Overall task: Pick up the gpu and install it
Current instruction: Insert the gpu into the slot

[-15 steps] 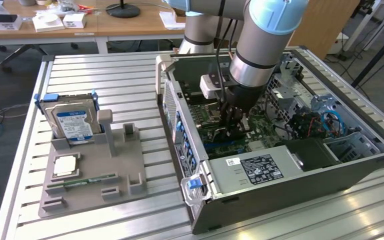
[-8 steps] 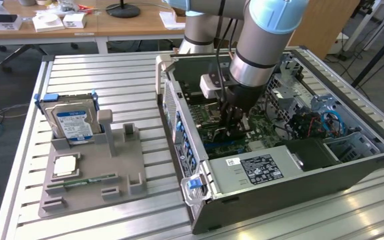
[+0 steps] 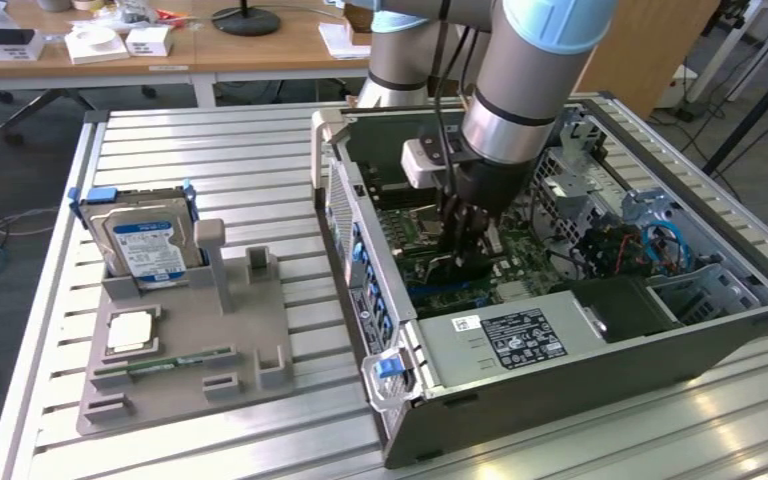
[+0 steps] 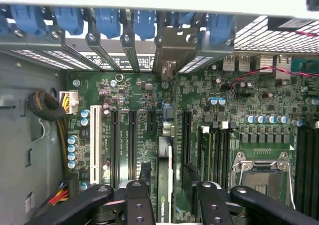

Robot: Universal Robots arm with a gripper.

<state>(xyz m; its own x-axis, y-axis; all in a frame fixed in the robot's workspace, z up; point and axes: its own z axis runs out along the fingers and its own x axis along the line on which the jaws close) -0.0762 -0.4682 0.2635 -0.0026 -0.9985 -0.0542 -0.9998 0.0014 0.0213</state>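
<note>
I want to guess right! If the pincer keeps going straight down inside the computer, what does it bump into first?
Most likely the gpu, standing on edge between the pincer fingers above the motherboard; depth is hard to judge.

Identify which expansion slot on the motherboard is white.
The long slot nearest the yellow-wired connector; the slots between it and the gpu are all black.

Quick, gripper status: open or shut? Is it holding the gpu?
Gripper: open, gripping nothing; its fingers stand on either side of the gpu, which stands on edge on the motherboard.
</note>
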